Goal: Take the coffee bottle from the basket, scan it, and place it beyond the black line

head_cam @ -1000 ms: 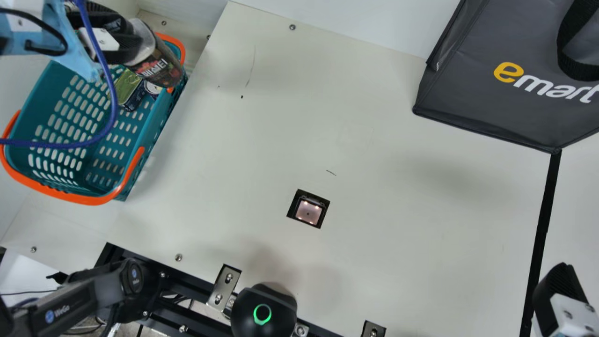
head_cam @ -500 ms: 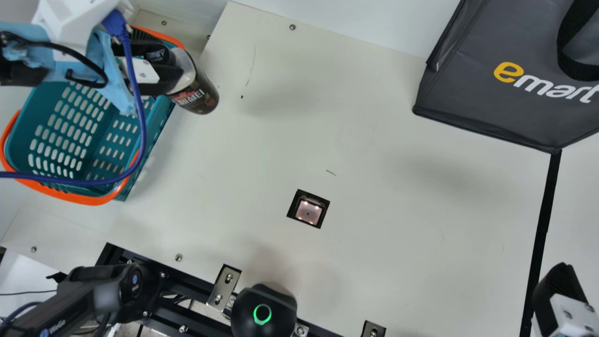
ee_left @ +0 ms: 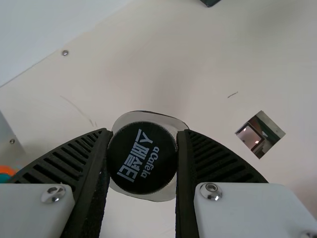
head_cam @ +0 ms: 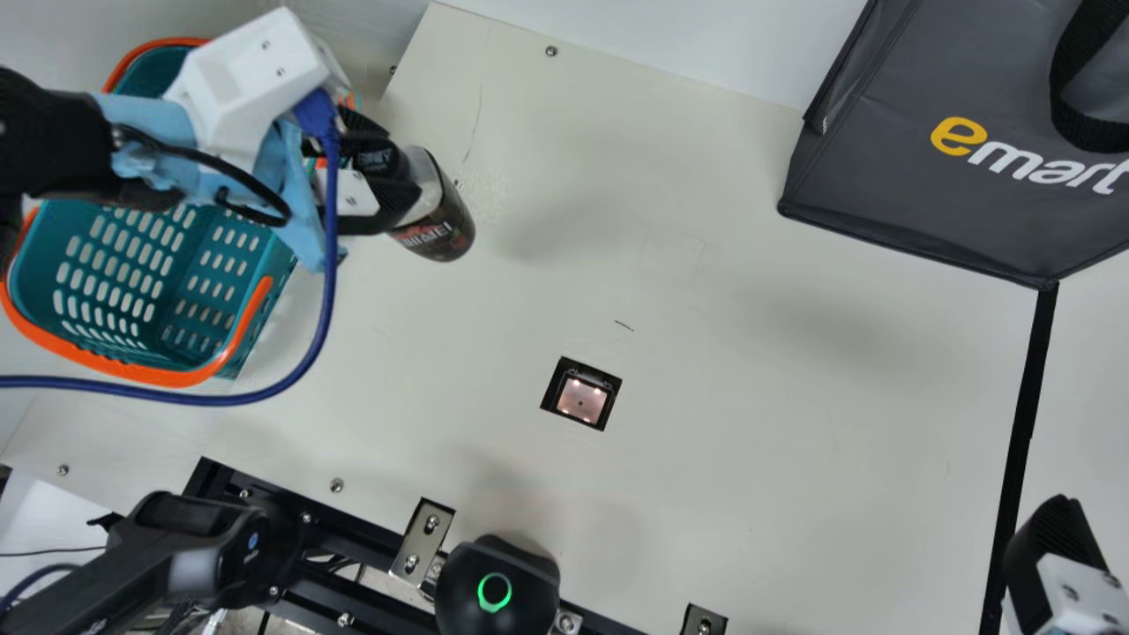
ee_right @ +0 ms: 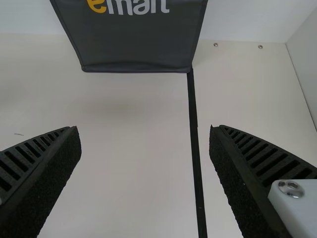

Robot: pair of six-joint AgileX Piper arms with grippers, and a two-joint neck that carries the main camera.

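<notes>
Since the coffee bottle (head_cam: 441,225) looks stiff, trust your left gripper (ee_left: 143,139), clamping its cap (ee_left: 142,158), ten o'clock; right gripper (ee_right: 144,128) gapes empty.

1. "emart", yellow and white, on the dark gray bag (head_cam: 908,212), upper right of the main view.
2. "aCafela" beside Korean lettering on the black bottle cap (ee_left: 142,157), center of the left wrist view.
</notes>
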